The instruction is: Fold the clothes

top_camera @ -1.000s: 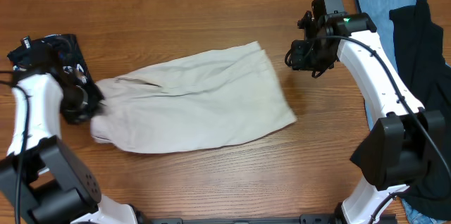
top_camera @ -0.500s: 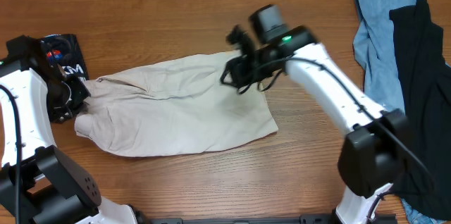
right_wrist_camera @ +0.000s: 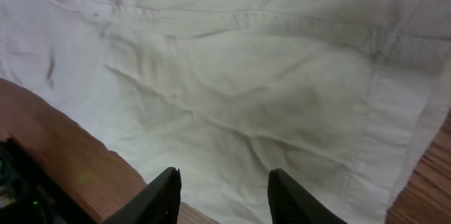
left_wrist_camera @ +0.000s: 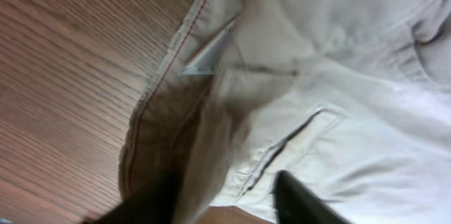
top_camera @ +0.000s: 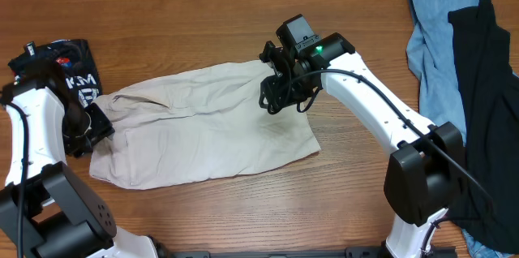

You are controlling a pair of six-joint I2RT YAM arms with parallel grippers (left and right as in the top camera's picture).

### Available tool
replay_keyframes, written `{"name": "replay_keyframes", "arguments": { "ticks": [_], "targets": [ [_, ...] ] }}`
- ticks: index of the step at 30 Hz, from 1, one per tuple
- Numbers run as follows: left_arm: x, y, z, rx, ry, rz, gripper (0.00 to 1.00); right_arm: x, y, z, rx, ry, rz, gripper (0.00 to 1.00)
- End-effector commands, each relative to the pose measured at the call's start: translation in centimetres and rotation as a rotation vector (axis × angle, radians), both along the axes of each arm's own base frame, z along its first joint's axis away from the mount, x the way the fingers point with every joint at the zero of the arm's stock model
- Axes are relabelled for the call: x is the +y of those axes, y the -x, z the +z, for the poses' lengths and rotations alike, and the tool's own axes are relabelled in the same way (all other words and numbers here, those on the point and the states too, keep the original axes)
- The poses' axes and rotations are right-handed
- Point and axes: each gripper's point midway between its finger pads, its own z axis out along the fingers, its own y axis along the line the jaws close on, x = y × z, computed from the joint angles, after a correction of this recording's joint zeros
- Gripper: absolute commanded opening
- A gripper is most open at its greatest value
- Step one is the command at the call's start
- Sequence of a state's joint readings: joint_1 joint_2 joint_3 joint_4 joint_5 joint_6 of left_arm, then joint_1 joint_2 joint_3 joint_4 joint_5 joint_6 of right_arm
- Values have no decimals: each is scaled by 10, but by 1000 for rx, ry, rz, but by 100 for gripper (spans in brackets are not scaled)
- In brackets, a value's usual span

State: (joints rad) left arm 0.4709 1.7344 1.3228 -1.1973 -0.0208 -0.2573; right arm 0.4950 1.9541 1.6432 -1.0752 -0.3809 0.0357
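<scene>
Left gripper [left_wrist_camera: 223, 194] jaws apart, shorts [top_camera: 203, 132] waistband edge lying between them (cloth bunched there). Right gripper [right_wrist_camera: 222, 185] jaws apart, just above the shorts' leg.

Bright even light, soft shadows, left wrist view blurred

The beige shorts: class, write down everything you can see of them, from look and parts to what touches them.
The pale beige shorts look like cotton, wrinkled, lying flat and slanted on the wooden table. The waistband end, with a slit pocket and red-stitched edge, points left, by the open left gripper; the hemmed leg end lies under the open right gripper. Whether either touches is unclear.
</scene>
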Motion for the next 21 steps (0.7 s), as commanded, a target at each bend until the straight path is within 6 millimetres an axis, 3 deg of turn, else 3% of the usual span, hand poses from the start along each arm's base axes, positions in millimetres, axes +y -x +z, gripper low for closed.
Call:
{"name": "replay_keyframes", "arguments": {
  "ticks": [1, 11, 15, 21],
  "targets": [
    [4, 1, 2, -4, -41, 9, 60, -16, -6, -19, 16, 71, -22, 44],
    [8, -5, -2, -26, -60, 16, 60, -45, 0, -64, 153, 190, -66, 57],
    [7, -3, -4, -18, -56, 28, 60, -51, -2, -72, 172, 201, -80, 71],
    [7, -2, -4, -16, -55, 27, 60, -59, -9, -95, 170, 241, -92, 76]
  ]
}}
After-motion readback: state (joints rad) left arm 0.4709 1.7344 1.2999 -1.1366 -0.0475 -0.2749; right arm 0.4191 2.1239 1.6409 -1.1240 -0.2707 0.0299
